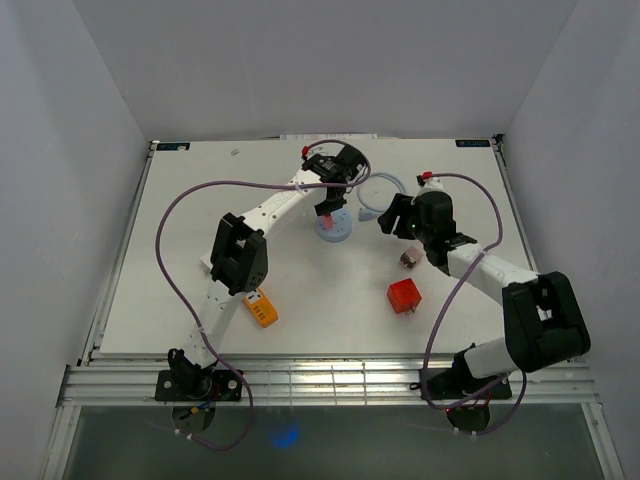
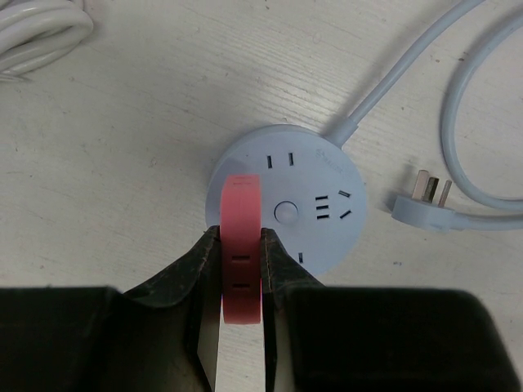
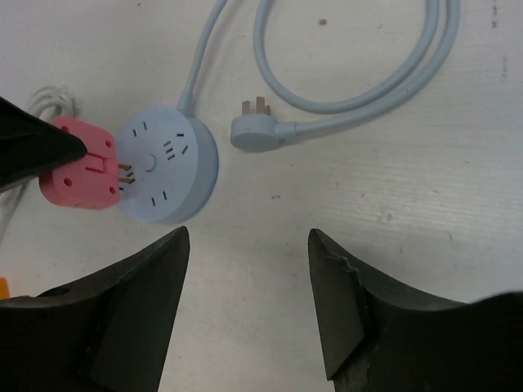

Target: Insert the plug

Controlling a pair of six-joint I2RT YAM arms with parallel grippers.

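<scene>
A round pale blue socket hub (image 1: 334,227) lies at the table's middle back, with its cord (image 1: 378,187) looping to a loose grey plug (image 3: 255,131). My left gripper (image 1: 326,207) is shut on a pink plug adapter (image 2: 241,245) and holds it at the hub's edge (image 2: 310,180). In the right wrist view the pink adapter (image 3: 80,173) has its metal prongs just above the hub's face (image 3: 167,163). My right gripper (image 1: 392,222) is open and empty, to the right of the hub, over bare table (image 3: 249,245).
A red cube adapter (image 1: 404,295) and a small brown-and-white plug (image 1: 409,259) lie near the right arm. An orange adapter (image 1: 262,307) lies at the front left. A coiled white cable (image 2: 41,33) lies to the left of the hub.
</scene>
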